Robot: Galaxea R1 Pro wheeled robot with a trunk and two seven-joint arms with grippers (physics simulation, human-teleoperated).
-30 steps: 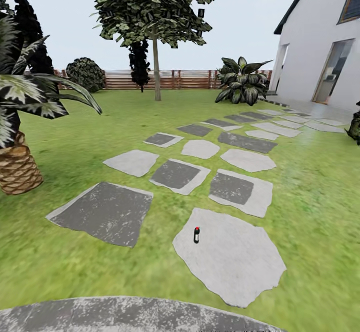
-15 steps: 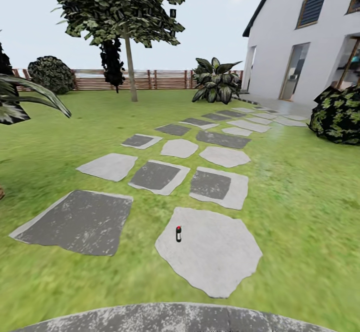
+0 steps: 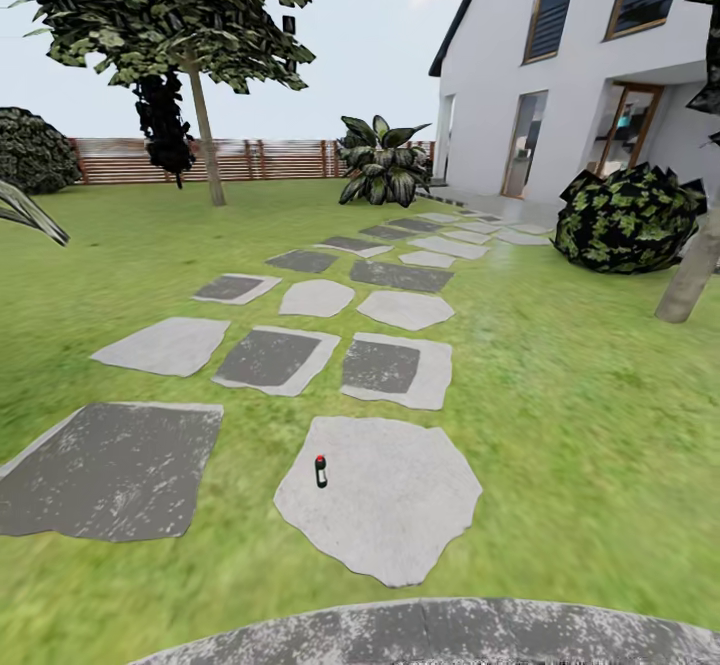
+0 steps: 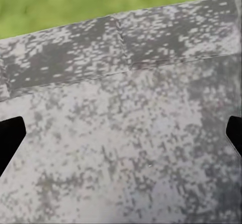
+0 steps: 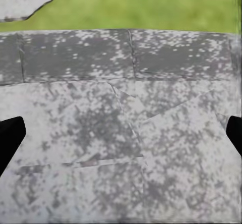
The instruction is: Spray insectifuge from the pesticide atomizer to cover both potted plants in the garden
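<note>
The pesticide atomizer [image 3: 321, 471] stands upright, small and dark with a red top, on the left part of a pale stepping stone [image 3: 385, 500] in the garden lawn [image 3: 560, 385]. It lies a short way beyond the round grey patio rim [image 3: 440, 635]. My left gripper [image 4: 121, 138] hangs open over the mottled patio stone, its dark fingertips [image 4: 10, 133] far apart with nothing between them. My right gripper [image 5: 121, 138] is open over the same paving near the grass edge. The potted plants and the insectifuge are out of view.
Stepping stones [image 3: 270, 357] lead across the lawn to a white house [image 3: 560, 75]. A tree [image 3: 205, 125] and a slatted fence [image 3: 250, 158] stand at the back. A big broad-leaved plant [image 3: 383, 160], a bush [image 3: 625, 220] and a trunk [image 3: 690, 275] are to the right.
The whole head view has swung to the right: the palm at the left has slid out, and more of the house and the bush has come in. The atomizer has not moved on its stone.
</note>
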